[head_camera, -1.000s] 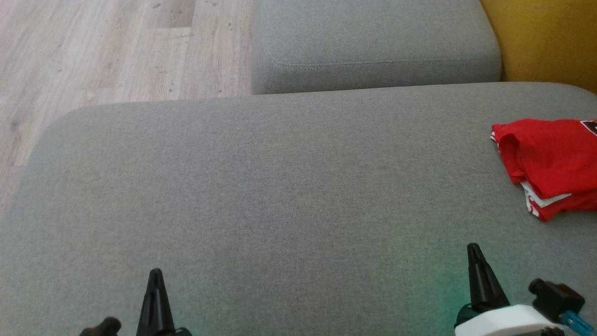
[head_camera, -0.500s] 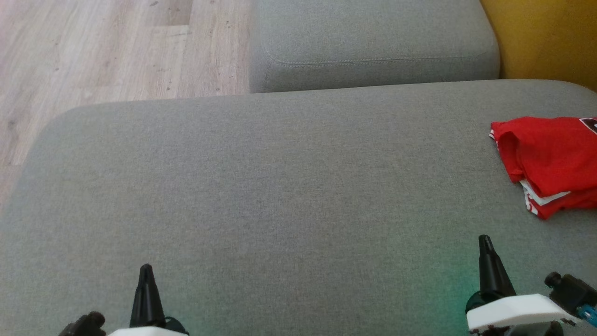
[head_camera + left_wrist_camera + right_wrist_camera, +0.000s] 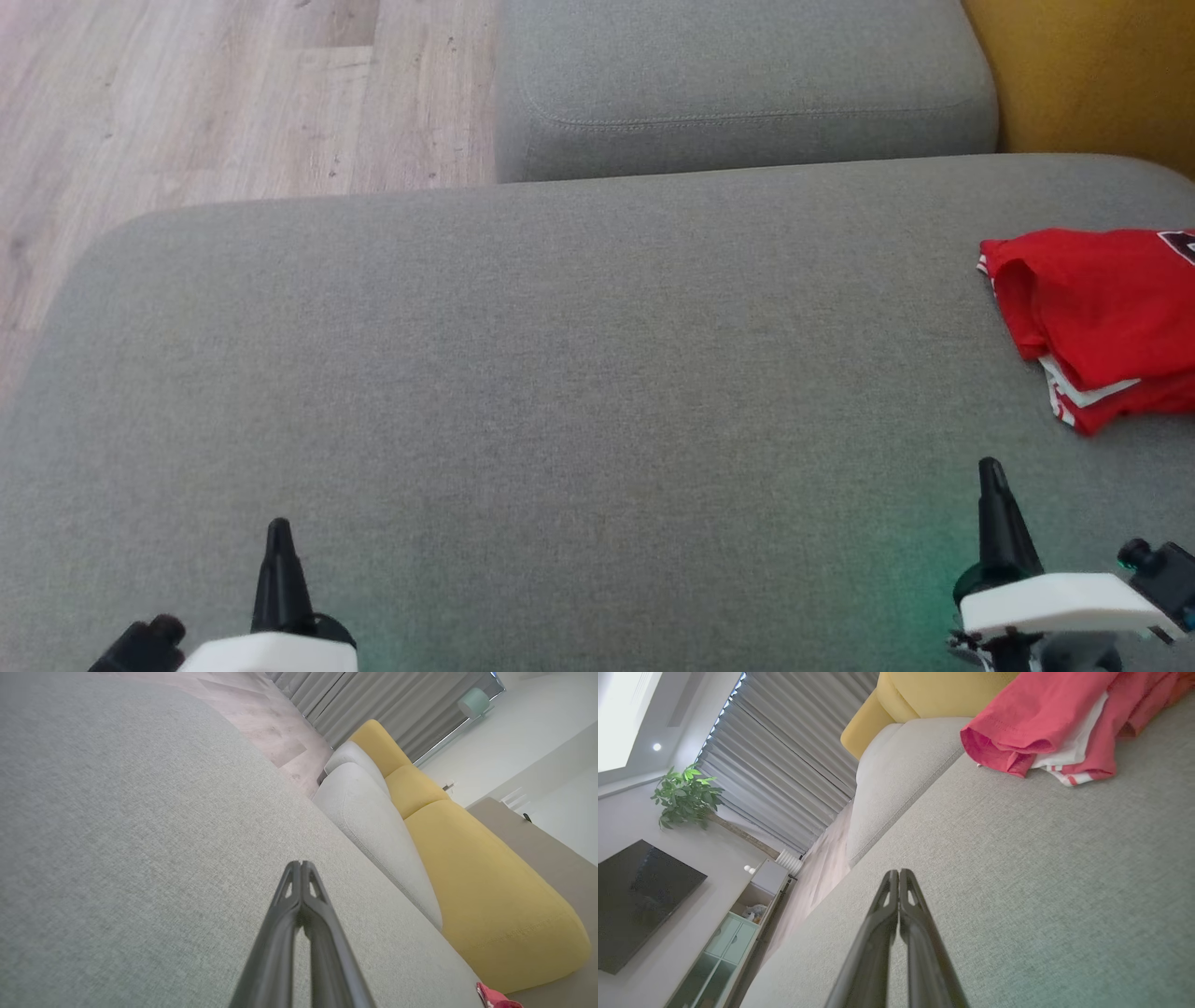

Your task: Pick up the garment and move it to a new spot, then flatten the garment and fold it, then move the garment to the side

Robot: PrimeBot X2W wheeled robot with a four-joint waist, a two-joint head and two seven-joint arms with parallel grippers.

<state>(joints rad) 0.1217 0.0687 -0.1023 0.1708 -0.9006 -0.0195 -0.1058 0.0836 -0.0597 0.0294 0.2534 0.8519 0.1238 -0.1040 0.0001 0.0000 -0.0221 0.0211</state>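
My left tool (image 3: 278, 530) and right tool (image 3: 991, 469) have moved apart; both are closed and empty. The folded red shirt (image 3: 1092, 313) has white trim and is partly cropped.

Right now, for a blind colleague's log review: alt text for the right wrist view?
A red garment with white trim lies at the upper right on a grey sofa seat; the right gripper, shut and empty, rises from the bottom edge.

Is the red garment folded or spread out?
Folded, roughly: the garment lies in stacked layers, a white striped edge showing between red ones, on the cushion.
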